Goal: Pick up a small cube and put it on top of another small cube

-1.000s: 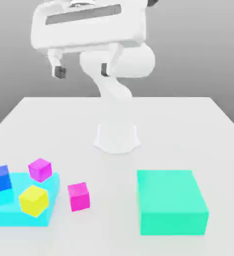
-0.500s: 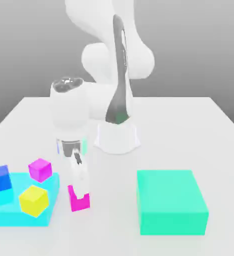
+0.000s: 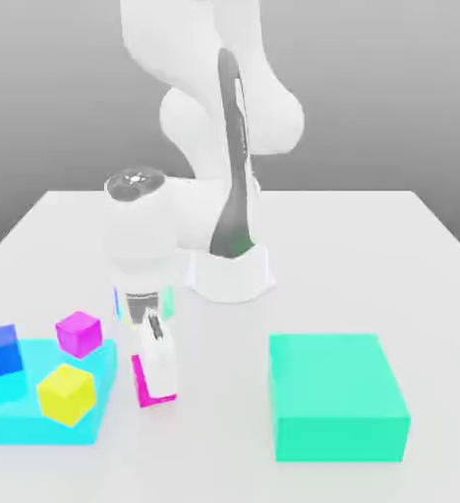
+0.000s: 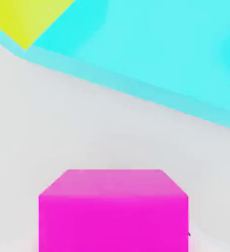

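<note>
Item: claw [image 3: 154,371], pointing straight down at the table [image 3: 372,246], clenched on the hot-pink cube [image 3: 146,383]. I read the cube as sitting between the fingers, slightly off the table surface, squarely under the hand.

Item: purple cube [image 3: 79,333], off to the exterior view's left of the claw and a little farther back, on the cyan slab [image 3: 37,418], near but apart. I judge it the likely stacking target.

Item: cube has no long axis.

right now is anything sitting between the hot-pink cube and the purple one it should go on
Nothing visible does. The gripper is shut on the hot-pink cube, which is held just above the bare table. The purple cube rests on the cyan slab to the exterior view's left, with a clear gap between them.
</note>
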`<state>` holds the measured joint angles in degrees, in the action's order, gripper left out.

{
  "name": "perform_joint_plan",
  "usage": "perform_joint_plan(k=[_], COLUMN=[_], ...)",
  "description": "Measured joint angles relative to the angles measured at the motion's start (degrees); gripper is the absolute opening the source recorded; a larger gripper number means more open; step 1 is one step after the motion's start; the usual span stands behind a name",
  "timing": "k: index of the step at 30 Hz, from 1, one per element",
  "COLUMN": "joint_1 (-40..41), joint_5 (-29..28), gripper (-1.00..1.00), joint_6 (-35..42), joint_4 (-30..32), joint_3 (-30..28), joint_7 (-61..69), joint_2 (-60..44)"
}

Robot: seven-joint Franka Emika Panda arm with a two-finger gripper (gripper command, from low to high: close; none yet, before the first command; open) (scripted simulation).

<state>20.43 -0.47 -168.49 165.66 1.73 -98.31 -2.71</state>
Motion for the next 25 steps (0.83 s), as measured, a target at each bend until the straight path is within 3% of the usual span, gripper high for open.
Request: perform_joint_plan(k=[11,17,18,25], joint_1=[12.52,13.59,13.52,13.56], joint_5=[-2.74,-2.18,-2.04,-2.11], gripper=[-1.0,-1.0,1.0,1.0], joint_6=[24.6,14.62,13.27,13.53], joint_4=[-2.24,-1.05,-0.88,-0.91], joint_3=[-7.14,-8.04,-8.1,-8.1], joint_7=[-7.83,-8.0,-7.9,-7.95], joint_2=[22.4,13.6,12.42,12.58])
